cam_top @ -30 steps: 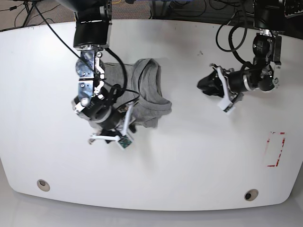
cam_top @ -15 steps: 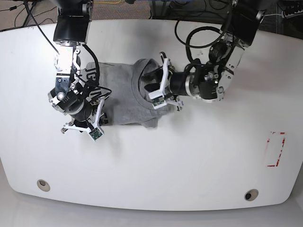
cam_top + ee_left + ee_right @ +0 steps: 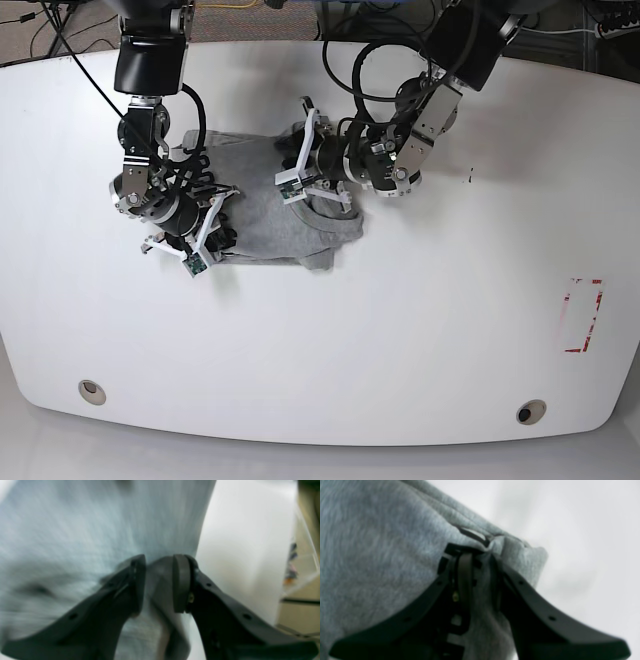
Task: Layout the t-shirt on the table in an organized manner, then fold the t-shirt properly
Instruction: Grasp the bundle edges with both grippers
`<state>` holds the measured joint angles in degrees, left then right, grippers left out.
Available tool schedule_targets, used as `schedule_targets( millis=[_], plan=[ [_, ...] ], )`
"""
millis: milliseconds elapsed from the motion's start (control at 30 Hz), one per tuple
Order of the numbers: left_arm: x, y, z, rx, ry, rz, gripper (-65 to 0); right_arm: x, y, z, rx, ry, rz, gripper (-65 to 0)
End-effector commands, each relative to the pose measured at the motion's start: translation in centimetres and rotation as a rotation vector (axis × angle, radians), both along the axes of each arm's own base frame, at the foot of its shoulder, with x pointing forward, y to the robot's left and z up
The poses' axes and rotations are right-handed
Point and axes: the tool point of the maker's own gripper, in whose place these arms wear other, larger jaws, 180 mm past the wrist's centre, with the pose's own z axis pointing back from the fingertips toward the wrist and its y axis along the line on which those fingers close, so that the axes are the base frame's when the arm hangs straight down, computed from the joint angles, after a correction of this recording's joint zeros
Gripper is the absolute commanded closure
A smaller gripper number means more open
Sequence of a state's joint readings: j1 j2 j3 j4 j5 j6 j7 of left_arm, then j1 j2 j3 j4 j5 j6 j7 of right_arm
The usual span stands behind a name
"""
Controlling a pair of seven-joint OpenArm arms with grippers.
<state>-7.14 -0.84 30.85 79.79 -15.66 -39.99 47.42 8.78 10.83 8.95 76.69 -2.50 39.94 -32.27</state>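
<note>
The grey t-shirt (image 3: 255, 215) lies bunched on the white table (image 3: 400, 330), left of centre. My left gripper (image 3: 292, 175) reaches in from the right and sits at the garment's upper right, by the collar. In the left wrist view this gripper (image 3: 158, 580) is part open above the t-shirt (image 3: 100, 530), with the table (image 3: 237, 542) beyond. My right gripper (image 3: 215, 235) is at the shirt's lower left edge. Its wrist view shows the gripper (image 3: 482, 565) shut on gathered cloth of the t-shirt (image 3: 382, 555) above the table (image 3: 570, 530).
A red-and-white mark (image 3: 583, 316) lies near the table's right edge. Two metal grommets (image 3: 91, 390) (image 3: 530, 411) sit near the front edge. Black cables hang from both arms over the back of the table.
My left arm swung from the right side of the table across to the shirt's collar. My right gripper moved left and down, closed on cloth, and the shirt is spread further left.
</note>
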Motion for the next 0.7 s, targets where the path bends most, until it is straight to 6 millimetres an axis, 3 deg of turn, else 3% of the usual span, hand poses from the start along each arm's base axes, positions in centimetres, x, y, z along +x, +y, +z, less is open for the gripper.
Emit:
schedule_targets(
  millis=[0, 67, 200, 500, 667],
  plan=[
    [0.6, 0.5, -1.2, 0.023, 0.011, 0.011, -17.1, 0.3, -0.7, 0.3, -0.02, -0.005, -0.002, -11.6],
    [0.6, 1.5, -2.9, 0.068, 0.029, 0.024, -17.1, -0.4, -1.3, 0.1, -0.037, 0.001, 0.0, -11.6],
    [2.3, 4.3, -3.9, 0.136, 0.013, 0.071, -17.1, -1.8, -1.3, 0.0, -0.05, 0.004, 0.009, -11.6],
    [5.0, 9.7, -3.7, 0.223, -0.042, 0.121, -17.1, -5.9, -0.4, -0.6, -0.049, 0.021, 0.035, -11.6],
    [7.3, 12.1, -2.7, 0.266, -0.092, 0.136, -17.1, -8.0, 1.6, -0.7, -0.017, 0.027, 0.045, -11.6]
  ],
)
